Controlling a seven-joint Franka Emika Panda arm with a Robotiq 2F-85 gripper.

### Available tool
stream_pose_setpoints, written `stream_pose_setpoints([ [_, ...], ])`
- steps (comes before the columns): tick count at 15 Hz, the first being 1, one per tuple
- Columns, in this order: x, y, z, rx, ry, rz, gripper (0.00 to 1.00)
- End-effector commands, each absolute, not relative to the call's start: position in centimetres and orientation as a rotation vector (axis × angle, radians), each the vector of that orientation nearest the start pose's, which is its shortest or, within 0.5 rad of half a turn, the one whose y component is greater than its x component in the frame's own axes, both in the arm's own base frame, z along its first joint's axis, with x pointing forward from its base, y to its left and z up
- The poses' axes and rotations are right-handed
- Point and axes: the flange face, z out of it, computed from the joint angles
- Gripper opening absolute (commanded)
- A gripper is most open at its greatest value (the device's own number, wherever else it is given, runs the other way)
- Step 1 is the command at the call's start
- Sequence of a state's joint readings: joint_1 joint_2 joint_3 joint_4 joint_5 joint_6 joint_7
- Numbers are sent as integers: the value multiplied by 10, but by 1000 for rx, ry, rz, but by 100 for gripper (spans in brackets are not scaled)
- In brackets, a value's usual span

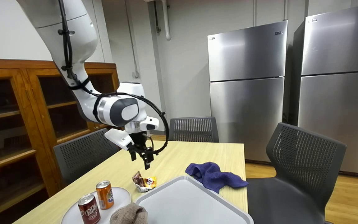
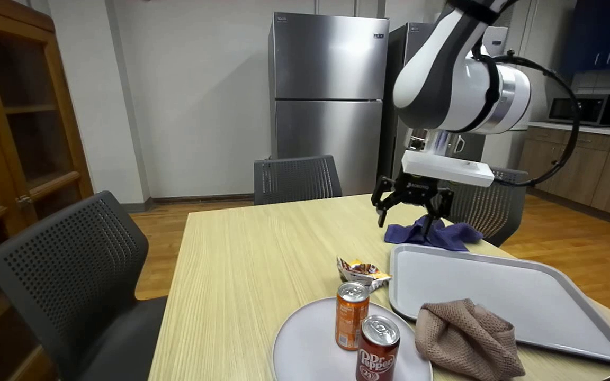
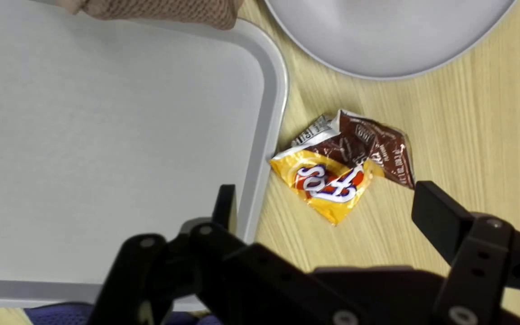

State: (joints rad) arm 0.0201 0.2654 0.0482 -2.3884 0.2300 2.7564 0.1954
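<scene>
Black claw (image 2: 403,228), spread wide, hangs above one table (image 2: 252,264) bearing one wrapper (image 3: 342,163), two cans (image 1: 105,195), two cloths (image 1: 213,177).

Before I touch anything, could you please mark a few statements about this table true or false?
1. The end effector is open and empty. True.
2. Both cans lie on their sides. False: the orange can and Dr Pepper can stand upright on the plate.
3. The wrapper lies on the table. True.
4. Both cloths are brown. False: one is a blue-purple cloth.
5. The brown cloth partly overlaps the tray. True.
</scene>
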Motion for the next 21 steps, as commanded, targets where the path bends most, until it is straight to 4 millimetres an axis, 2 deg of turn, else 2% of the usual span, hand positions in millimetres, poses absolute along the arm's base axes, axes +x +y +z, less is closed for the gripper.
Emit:
stream_pose_setpoints([
  [1, 500, 61, 225, -2980, 442, -137, 100],
  [5, 497, 96, 225, -2981, 368, -123, 100],
  [11, 490, 137, 222, -2988, 251, -75, 100],
  [17, 480, 167, 217, -3001, 142, -53, 100],
  [21, 475, 176, 206, -3023, 69, -30, 100],
])
